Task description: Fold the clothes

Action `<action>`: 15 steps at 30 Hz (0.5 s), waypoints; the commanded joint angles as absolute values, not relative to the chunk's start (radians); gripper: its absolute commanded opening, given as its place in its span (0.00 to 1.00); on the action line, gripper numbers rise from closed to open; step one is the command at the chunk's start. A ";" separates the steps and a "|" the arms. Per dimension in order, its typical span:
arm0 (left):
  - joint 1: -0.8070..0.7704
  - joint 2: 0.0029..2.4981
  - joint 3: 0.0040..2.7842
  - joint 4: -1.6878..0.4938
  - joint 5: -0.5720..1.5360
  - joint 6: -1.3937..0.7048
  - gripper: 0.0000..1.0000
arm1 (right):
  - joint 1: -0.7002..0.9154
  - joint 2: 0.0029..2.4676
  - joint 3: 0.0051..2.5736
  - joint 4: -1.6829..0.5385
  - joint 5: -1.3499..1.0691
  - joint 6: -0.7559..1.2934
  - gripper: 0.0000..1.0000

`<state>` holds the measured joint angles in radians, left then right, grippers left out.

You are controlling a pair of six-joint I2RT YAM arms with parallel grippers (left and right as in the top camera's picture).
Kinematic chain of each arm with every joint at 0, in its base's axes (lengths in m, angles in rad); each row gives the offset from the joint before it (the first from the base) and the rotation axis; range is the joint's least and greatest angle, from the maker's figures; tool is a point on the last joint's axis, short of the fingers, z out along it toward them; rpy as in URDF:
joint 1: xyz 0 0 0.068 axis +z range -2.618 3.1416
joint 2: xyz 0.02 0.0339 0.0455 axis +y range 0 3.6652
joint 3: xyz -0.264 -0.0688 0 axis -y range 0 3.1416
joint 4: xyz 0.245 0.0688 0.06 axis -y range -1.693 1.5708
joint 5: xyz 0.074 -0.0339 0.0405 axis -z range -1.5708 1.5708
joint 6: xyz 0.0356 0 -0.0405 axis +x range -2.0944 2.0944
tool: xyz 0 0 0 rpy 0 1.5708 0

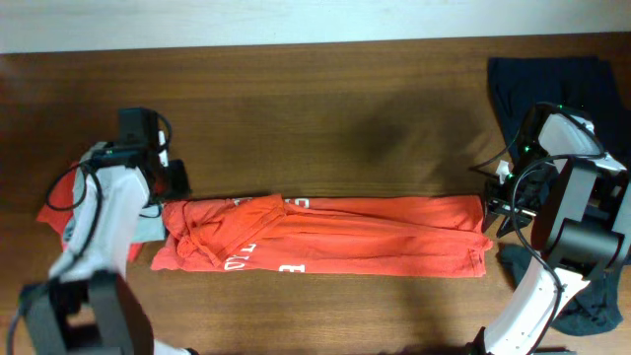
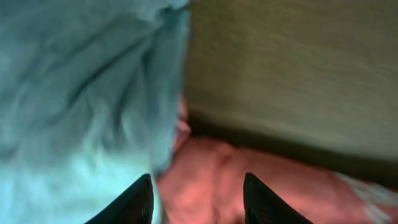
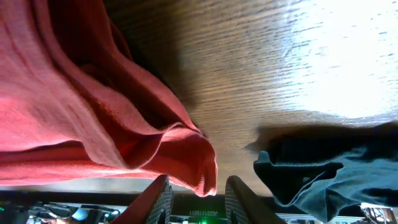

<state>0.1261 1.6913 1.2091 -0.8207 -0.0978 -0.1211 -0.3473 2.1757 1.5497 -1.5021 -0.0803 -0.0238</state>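
Observation:
The orange-red T-shirt (image 1: 335, 237) lies as a long, narrow folded strip across the table's front half, white lettering showing near its left end. My left gripper (image 1: 175, 187) is at that left end; the blurred left wrist view shows it open (image 2: 198, 177), with red cloth (image 2: 211, 186) beyond the gap. My right gripper (image 1: 496, 205) is at the strip's right end. It stands open (image 3: 199, 180), and a corner of the shirt (image 3: 202, 168) lies beyond the empty gap between its fingers.
A dark navy garment (image 1: 552, 84) lies at the back right, and dark grey-blue cloth (image 1: 592, 296) (image 3: 329, 168) sits by the right arm's base. Light grey cloth (image 1: 148, 225) (image 2: 81, 93) lies under the left arm, beside more red fabric (image 1: 57, 205).

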 commanded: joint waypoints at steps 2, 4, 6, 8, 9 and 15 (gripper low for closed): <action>0.213 1.824 1.214 -0.720 0.066 0.017 0.47 | -0.354 2.153 1.542 -1.503 -0.097 -0.019 0.34; 0.236 1.865 1.214 -0.699 0.067 0.025 0.47 | -0.354 2.153 1.542 -1.502 -0.097 -0.019 0.34; 0.256 1.888 1.214 -0.691 0.059 0.035 0.47 | -0.354 2.153 1.542 -1.502 -0.097 -0.019 0.34; 0.287 1.897 1.214 -0.688 0.030 0.034 0.47 | -0.354 2.153 1.542 -1.503 -0.097 -0.019 0.34; 0.301 1.897 1.214 -0.685 0.019 0.027 0.47 | -0.354 2.153 1.542 -1.502 -0.097 -0.019 0.34; 0.422 1.896 1.235 -0.669 0.073 -0.015 0.47 | -0.354 2.153 1.542 -1.502 -0.096 -0.019 0.34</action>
<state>0.3473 1.8740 1.2167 -0.6834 0.0570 -0.0013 -0.3473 2.1757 1.5497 -1.5017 -0.0875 -0.0238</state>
